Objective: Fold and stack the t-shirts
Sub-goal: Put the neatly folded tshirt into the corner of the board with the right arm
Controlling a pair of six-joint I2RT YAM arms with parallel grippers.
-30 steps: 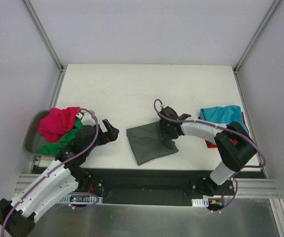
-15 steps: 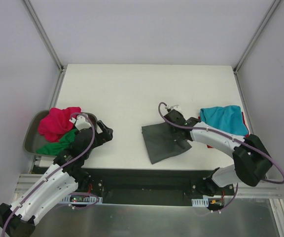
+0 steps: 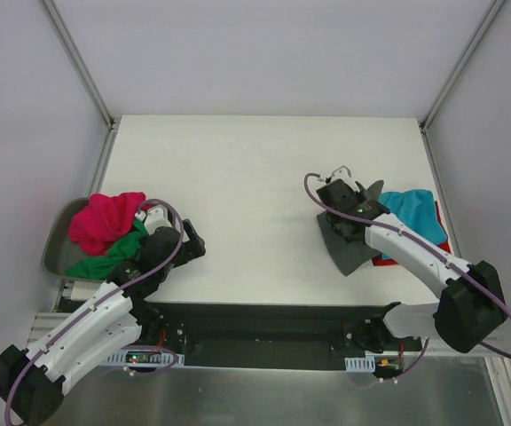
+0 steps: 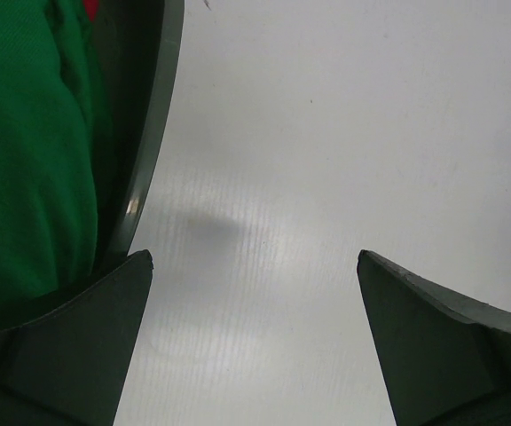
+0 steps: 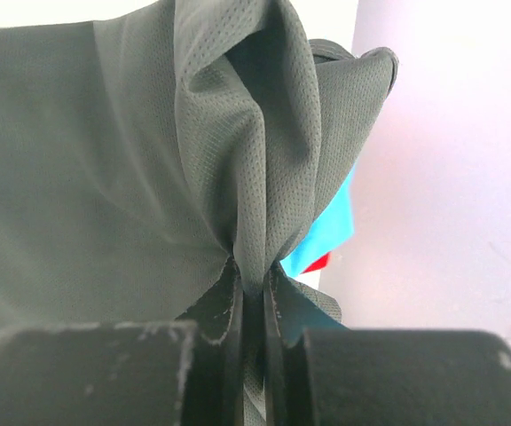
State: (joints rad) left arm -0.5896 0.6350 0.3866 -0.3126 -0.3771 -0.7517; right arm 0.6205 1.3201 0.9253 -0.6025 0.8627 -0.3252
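My right gripper (image 3: 351, 213) is shut on the folded dark grey t-shirt (image 3: 348, 244) and holds it beside the teal t-shirt (image 3: 408, 211), which lies on the red t-shirt (image 3: 385, 259) at the table's right. In the right wrist view the grey cloth (image 5: 149, 169) is pinched between the fingers (image 5: 229, 302), with teal (image 5: 326, 240) and a bit of red (image 5: 319, 263) behind it. The magenta pink t-shirt (image 3: 105, 219) and green t-shirt (image 3: 109, 256) lie in the tray (image 3: 53, 251) at left. My left gripper (image 3: 193, 244) is open and empty beside the tray; green cloth (image 4: 25, 151) shows at its left.
The dull grey-green tray's rim (image 4: 153, 133) runs just left of the left gripper's fingers (image 4: 87, 346). Metal frame posts (image 3: 78, 62) rise at the table's back corners. The black base rail (image 3: 264, 333) runs along the near edge.
My right gripper has carried the dark grey t-shirt from the table's middle to the right, up against the teal and red stack. My left gripper has drawn back slightly toward the tray.
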